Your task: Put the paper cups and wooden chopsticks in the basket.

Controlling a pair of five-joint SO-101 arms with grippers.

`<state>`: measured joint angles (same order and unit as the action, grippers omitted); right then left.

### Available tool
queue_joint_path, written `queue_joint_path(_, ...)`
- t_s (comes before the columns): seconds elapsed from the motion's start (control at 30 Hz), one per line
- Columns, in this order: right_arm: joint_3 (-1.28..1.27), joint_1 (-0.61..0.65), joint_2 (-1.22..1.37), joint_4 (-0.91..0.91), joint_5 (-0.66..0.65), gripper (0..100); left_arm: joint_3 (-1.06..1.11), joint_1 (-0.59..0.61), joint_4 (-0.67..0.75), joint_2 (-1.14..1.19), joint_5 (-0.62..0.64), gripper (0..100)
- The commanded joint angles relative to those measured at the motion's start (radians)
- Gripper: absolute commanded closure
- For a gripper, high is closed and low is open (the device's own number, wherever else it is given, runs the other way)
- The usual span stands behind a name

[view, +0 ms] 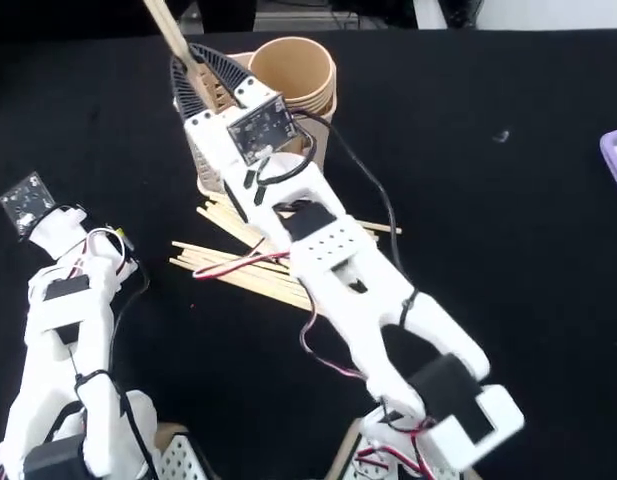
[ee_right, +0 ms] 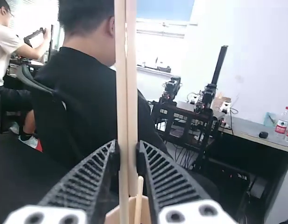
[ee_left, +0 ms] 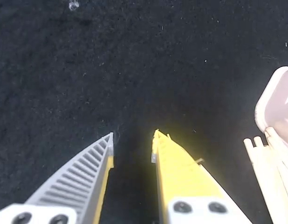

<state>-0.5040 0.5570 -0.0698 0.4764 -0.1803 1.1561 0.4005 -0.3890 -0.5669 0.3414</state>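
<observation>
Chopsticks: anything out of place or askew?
Yes. A loose pile of chopsticks lies fanned at crossed angles on the table beside the basket, partly under the right arm. The right claw pinches a pair upright.

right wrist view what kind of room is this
Probably a robotics lab or workshop: what looks like a black robot arm stands on a desk behind, with cables hanging under it.

Right end effector [ee_right: 127, 144] clamped shut.
</observation>
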Motion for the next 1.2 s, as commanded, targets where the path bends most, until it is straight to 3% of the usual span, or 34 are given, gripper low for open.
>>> queue_joint_path(0.0,0.082,-0.023,0.024,0.032,0.003,98.8,-0.013,0.002,0.021,-0.018,0.012,86)
queue_joint_path(0.67,0.176,-0.018,0.162,0.020,0.002,98.5,-0.010,0.002,0.021,-0.026,0.014,86)
queue_joint_path(0.77,0.199,-0.012,0.160,-0.058,0.002,96.7,-0.010,0.002,0.021,-0.026,0.014,86)
queue_joint_path(0.9,0.257,-0.006,0.160,-0.226,0.008,86.2,-0.010,0.002,0.021,-0.026,0.014,86)
queue_joint_path(1.17,0.423,-0.005,0.160,-0.427,0.130,88.8,-0.010,0.002,0.021,-0.026,0.014,86)
